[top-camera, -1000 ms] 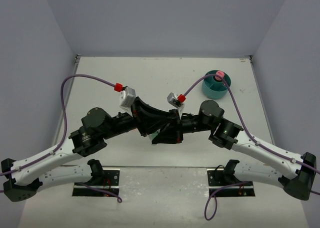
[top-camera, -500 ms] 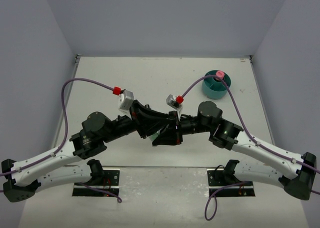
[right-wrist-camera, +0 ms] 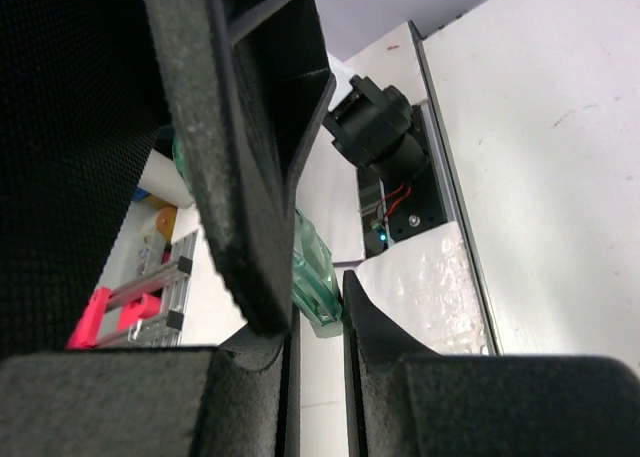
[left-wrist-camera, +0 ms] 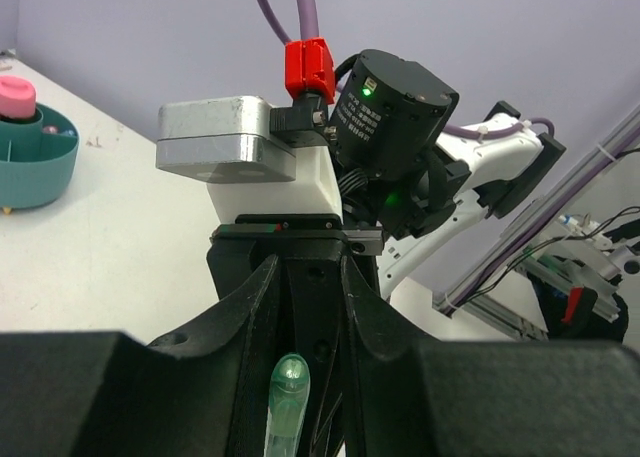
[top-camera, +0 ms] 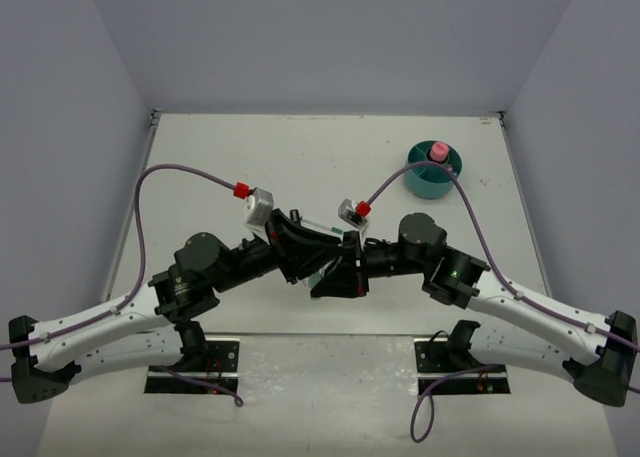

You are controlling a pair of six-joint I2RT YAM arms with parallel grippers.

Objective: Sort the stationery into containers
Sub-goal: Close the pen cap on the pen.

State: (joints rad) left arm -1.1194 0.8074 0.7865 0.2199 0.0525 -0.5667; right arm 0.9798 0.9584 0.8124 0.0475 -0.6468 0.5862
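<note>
My two grippers meet above the middle of the table, both on one green highlighter. In the left wrist view its translucent green end [left-wrist-camera: 287, 397] sits between the fingers of my left gripper [left-wrist-camera: 308, 269], shut on it. Seen from the right wrist, the other green end [right-wrist-camera: 312, 267] is pinched by my right gripper [right-wrist-camera: 320, 299], with the left gripper's black finger [right-wrist-camera: 240, 147] close in front. From the top the left gripper [top-camera: 335, 249] and right gripper [top-camera: 325, 277] overlap and hide most of the highlighter. The teal organizer [top-camera: 435, 175] stands far right with a pink-capped bottle [top-camera: 437, 153] in it.
The organizer [left-wrist-camera: 35, 162] with the pink cap [left-wrist-camera: 15, 95] also shows at the left of the left wrist view. Purple cables [top-camera: 190, 172] arc over both arms. Grey walls close the table on three sides. The arm bases [top-camera: 195, 362] sit at the near edge.
The joined grippers have shifted slightly nearer and to the right, with both wrists following. Both grips on the green highlighter look unchanged.
</note>
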